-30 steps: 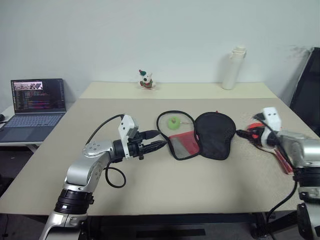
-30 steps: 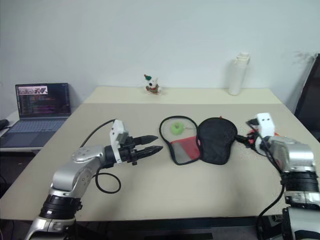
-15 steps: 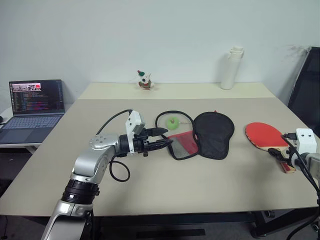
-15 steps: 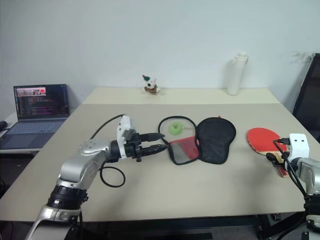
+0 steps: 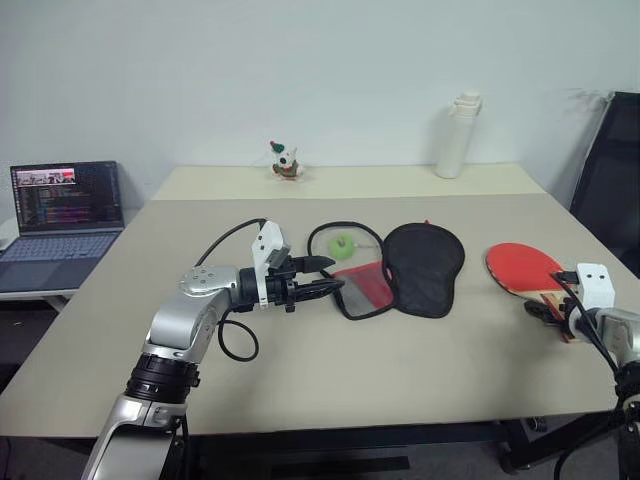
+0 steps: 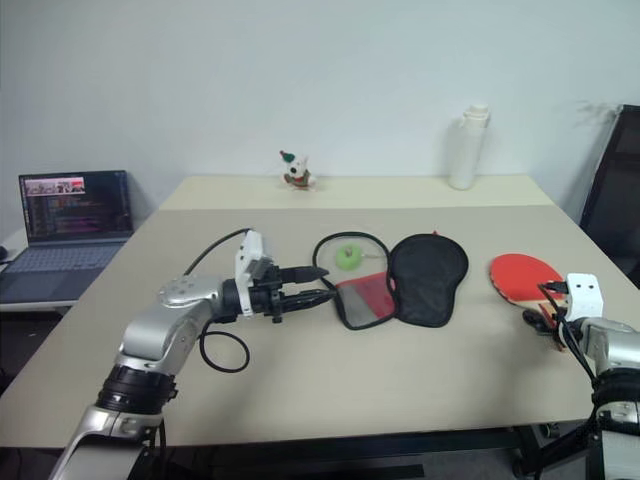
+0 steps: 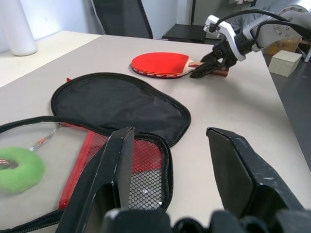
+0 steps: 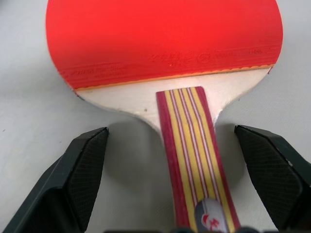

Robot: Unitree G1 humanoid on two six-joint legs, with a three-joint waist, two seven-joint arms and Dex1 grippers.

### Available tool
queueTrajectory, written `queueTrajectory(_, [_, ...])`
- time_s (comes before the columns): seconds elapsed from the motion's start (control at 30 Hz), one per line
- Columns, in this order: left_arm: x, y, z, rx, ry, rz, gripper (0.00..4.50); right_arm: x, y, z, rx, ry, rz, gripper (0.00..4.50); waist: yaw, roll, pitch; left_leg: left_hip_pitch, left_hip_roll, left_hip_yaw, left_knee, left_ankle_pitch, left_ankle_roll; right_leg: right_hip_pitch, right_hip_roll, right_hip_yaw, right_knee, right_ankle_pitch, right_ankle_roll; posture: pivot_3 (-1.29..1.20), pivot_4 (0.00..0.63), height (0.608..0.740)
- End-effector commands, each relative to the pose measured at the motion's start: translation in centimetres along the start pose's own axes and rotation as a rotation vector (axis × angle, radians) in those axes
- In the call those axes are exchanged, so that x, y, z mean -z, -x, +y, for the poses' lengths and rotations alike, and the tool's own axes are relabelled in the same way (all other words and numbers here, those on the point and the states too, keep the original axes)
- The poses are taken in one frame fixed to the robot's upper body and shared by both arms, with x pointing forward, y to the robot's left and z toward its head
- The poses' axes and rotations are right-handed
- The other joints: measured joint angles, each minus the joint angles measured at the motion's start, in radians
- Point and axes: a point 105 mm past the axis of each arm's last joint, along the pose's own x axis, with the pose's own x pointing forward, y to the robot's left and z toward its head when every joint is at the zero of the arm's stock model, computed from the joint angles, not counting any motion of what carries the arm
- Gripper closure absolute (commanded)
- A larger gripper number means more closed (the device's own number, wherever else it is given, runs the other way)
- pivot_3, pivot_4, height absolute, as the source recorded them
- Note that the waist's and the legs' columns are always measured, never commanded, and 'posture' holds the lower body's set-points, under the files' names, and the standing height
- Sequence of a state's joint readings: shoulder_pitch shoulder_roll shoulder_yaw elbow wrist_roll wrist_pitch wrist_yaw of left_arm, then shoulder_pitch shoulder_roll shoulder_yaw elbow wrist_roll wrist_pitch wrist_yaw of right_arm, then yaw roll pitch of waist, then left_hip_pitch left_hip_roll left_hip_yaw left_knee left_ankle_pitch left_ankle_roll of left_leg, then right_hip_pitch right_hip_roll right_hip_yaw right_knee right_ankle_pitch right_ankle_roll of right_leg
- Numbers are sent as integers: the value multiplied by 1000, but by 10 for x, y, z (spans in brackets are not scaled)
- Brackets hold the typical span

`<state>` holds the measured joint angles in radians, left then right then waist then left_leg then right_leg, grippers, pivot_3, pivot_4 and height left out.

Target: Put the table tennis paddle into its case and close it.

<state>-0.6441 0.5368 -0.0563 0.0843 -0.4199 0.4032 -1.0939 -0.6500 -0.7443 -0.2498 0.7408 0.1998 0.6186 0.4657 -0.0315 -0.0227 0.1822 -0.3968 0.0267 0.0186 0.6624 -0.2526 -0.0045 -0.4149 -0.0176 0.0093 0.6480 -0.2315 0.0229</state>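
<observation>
Looks like the pick-up step: the right gripper (image 8: 181,194) sits spread wide, one finger on each side of the paddle (image 5: 522,268) handle, nothing grasped yet. The paddle lies flat at the right side of the table (image 5: 300,380). The case (image 5: 395,270) lies unzipped mid-table, and the left gripper (image 5: 325,277) waits parted and empty at its left edge. Next I'd guess it needs to close squarely on the handle.

Silver arm segments are joined by black joints; black cables are looped to white wrist-camera housings (image 5: 268,243).
</observation>
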Motion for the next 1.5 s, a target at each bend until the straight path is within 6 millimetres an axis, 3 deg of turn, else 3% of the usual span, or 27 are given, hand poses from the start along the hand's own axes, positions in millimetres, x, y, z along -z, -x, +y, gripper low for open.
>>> queueTrajectory(0.03, [-14, 6, 1, -13, -63, -16, 1916, 5, -3, -7, 31, 25, 18, 889, 0, 0, 0, 1, 0, 2, 0, 0, 0, 0, 0, 1, 0, 0, 1, 0, 150, 740])
queueTrajectory(0.3, [-6, 17, -2, -53, -46, -1, 1916, -6, -3, -5, 45, -2, -39, 3397, 1, -1, 0, 2, -1, 9, 1, 0, 0, 0, -2, 6, -3, 4, 6, 0, 150, 740])
queueTrajectory(0.5, [1, 31, -5, -92, -25, 19, 1916, -59, 18, 18, 23, -22, -227, 3405, 2, 0, 0, -2, -1, 9, 1, 0, 0, -7, -2, 9, 0, 4, 7, 0, 150, 740])
queueTrajectory(0.63, [3, 34, -6, -103, -18, 26, 1916, -91, 35, 64, -48, -60, -355, 3405, -3, 1, 1, -3, 1, 10, 0, 0, 0, -9, -1, 10, 0, 4, 7, 0, 150, 740])
queueTrajectory(0.73, [4, 32, -7, -101, -15, 26, 1916, -101, 41, 95, -96, -96, -401, 3405, -2, 1, 1, -3, 2, 9, -1, 0, 0, -9, 0, 9, 0, 4, 7, 0, 150, 740])
queueTrajectory(0.77, [4, 31, -7, -99, -15, 25, 1916, -102, 41, 102, -106, -102, -405, 3405, 0, 1, 1, -3, 2, 9, -1, 0, 0, -9, 0, 9, 0, 4, 7, 0, 150, 740])
queueTrajectory(0.9, [2, 22, -11, -61, -26, 20, 1916, -95, 34, 164, -215, -183, -375, 3405, 2, 1, 1, -3, 1, 9, 0, 0, 0, -8, -1, 9, 0, 5, 6, 0, 150, 740])
queueTrajectory(1.03, [1, 19, -11, -56, -25, 11, 1916, -85, 24, 189, -223, -210, -343, 3405, 5, 1, 1, -5, 0, 9, 0, 0, 0, -10, -1, 8, -1, 7, 2, 0, 150, 740])
queueTrajectory(1.13, [1, 18, -11, -56, -26, 9, 1916, -82, 16, 199, -224, -224, -330, 3405, 5, 1, 1, -5, 0, 9, 0, 0, 0, -10, -2, 8, -1, 7, 2, 0, 150, 740])
queueTrajectory(1.5, [0, 18, -12, -61, -22, 2, 1916, -65, -13, 208, -180, -235, -272, 3405, -1, 1, 1, -4, 1, 9, -1, 0, 0, -10, -1, 9, 0, 7, 2, 0, 150, 740])
